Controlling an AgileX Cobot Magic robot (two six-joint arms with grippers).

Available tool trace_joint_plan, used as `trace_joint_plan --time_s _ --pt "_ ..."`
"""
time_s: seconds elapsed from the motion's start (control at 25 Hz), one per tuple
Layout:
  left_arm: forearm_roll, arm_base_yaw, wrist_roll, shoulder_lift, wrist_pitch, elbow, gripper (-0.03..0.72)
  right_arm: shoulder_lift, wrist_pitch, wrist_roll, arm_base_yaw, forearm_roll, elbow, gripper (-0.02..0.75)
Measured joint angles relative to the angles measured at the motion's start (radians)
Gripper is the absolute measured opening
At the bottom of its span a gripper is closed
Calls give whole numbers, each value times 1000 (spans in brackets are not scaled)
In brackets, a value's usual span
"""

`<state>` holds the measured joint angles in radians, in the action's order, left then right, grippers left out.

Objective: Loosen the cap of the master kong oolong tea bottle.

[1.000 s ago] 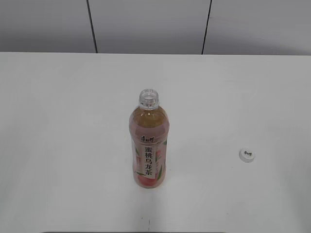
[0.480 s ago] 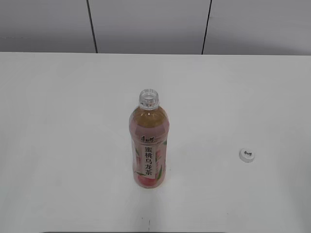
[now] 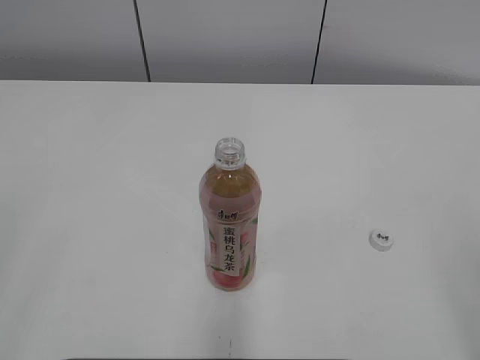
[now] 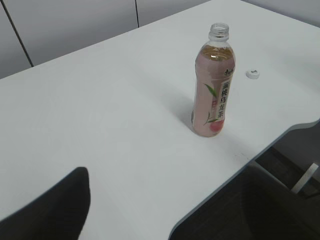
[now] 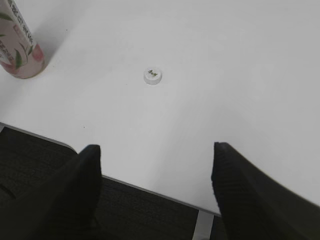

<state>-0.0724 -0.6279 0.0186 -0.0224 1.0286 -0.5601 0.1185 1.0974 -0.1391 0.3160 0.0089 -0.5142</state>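
The master kong oolong tea bottle (image 3: 230,232) stands upright mid-table, its mouth (image 3: 229,151) uncovered. It also shows in the left wrist view as the bottle (image 4: 214,95), and only its base (image 5: 20,55) in the right wrist view. The white cap (image 3: 381,239) lies flat on the table to the bottle's right, apart from it, seen too as the cap (image 4: 253,74) and the cap (image 5: 152,75). Neither gripper appears in the exterior view. My right gripper (image 5: 157,149) hangs open over the table's front edge, short of the cap. My left gripper (image 4: 162,175) is open, far from the bottle, nothing between its fingers.
The white table (image 3: 90,187) carries only the bottle and the cap. Its front edge (image 5: 150,187) runs under my right gripper, with dark floor below. A grey panelled wall (image 3: 225,37) rises behind the table.
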Motion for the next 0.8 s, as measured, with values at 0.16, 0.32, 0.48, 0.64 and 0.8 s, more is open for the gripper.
trace_joint_plan --time_s 0.16,0.32,0.48,0.64,0.8 --pt "-4 -1 0 0 -3 4 559 0 0 0 0 0 0 523" --pt "-5 -1 1 0 -3 4 559 0 0 0 0 0 0 523" --pt "-5 -1 1 0 -3 4 559 0 0 0 0 0 0 523" --pt "-5 -1 1 0 -3 4 559 0 0 0 0 0 0 523" --pt "-5 11 1 0 -3 4 559 -3 0 0 0 -1 0 523"
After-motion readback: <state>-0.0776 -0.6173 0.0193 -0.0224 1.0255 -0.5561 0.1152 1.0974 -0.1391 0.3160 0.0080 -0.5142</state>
